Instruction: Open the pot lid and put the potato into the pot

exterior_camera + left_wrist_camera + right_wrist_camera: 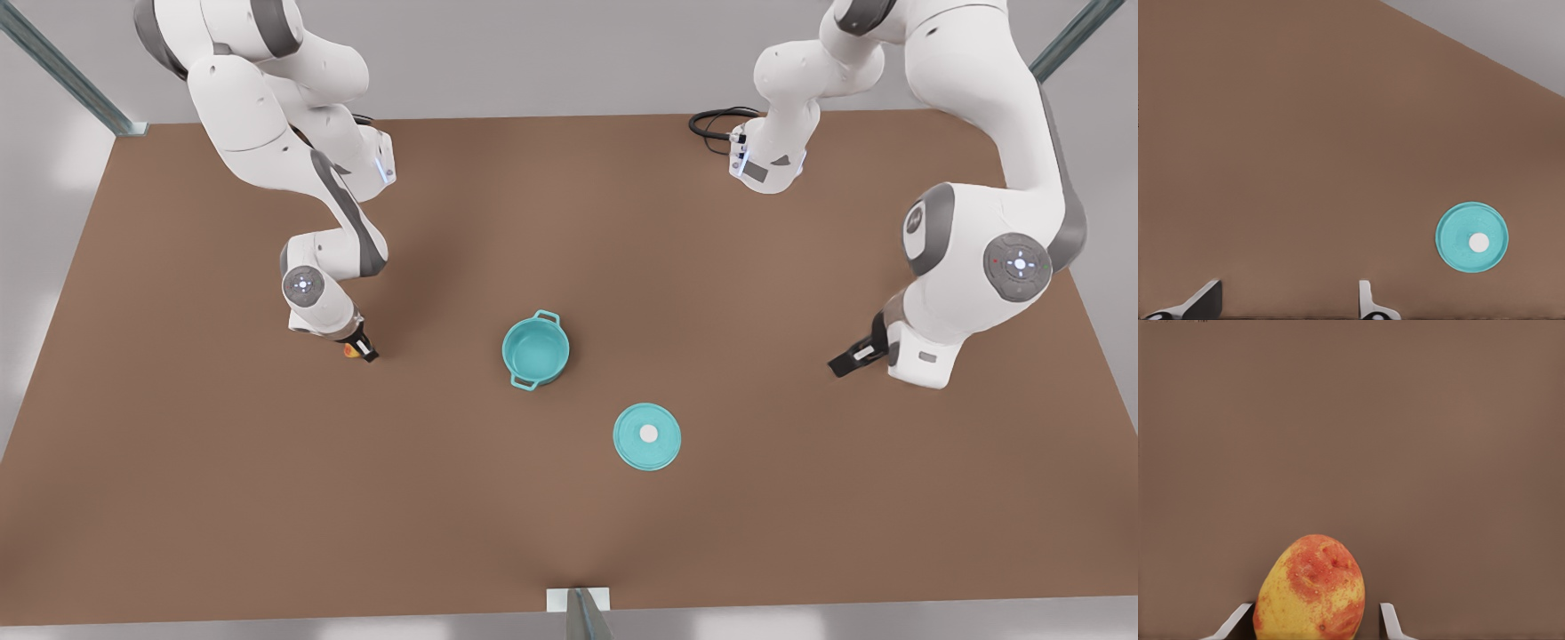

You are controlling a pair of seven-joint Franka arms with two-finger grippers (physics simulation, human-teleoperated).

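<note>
- Now, nearest me in the front view, the lid (647,436) lies flat on the table (178,498), off the open pot (535,350) just beyond.
- My right gripper (362,350) straddles the potato (351,349), fingers (1390,618) spread, not yet pinching; next I close, then carry it to the pot.
- The left gripper (845,360) waits open near the lid.
- The right wrist view shows the gap at the potato.
</note>
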